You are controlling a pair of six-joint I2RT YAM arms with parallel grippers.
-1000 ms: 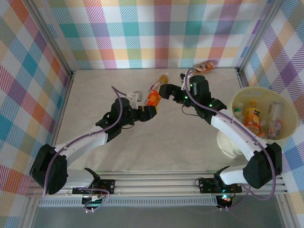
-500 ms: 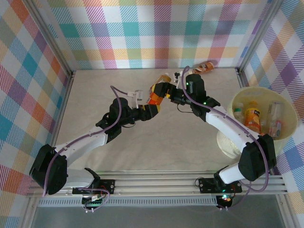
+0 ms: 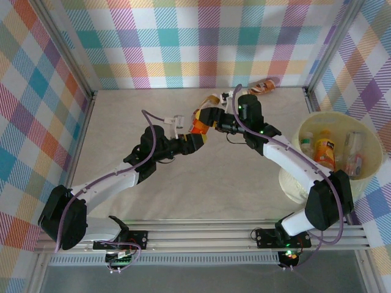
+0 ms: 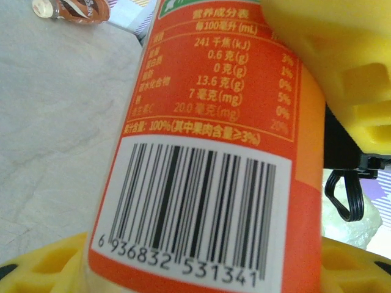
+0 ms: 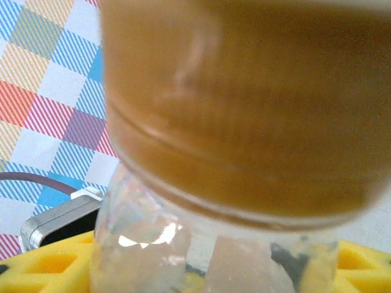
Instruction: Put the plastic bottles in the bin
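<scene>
A bottle of orange drink with an orange label is held off the table between both arms, at the back centre. My left gripper is shut on its lower part; in the left wrist view the barcode label sits between my yellow fingers. My right gripper is closing around the clear upper end. A brown bottle lies by the back wall. The cream bin stands at the right with several bottles inside.
Checked walls close in the table on three sides. A pale crumpled lump lies under the bin's near-left side. The right arm's link runs just left of the bin. The brown bottle lies beyond the held one.
My right gripper has moved left and is closing over the upper end of the bottle that my left gripper holds. The left arm has barely moved.
</scene>
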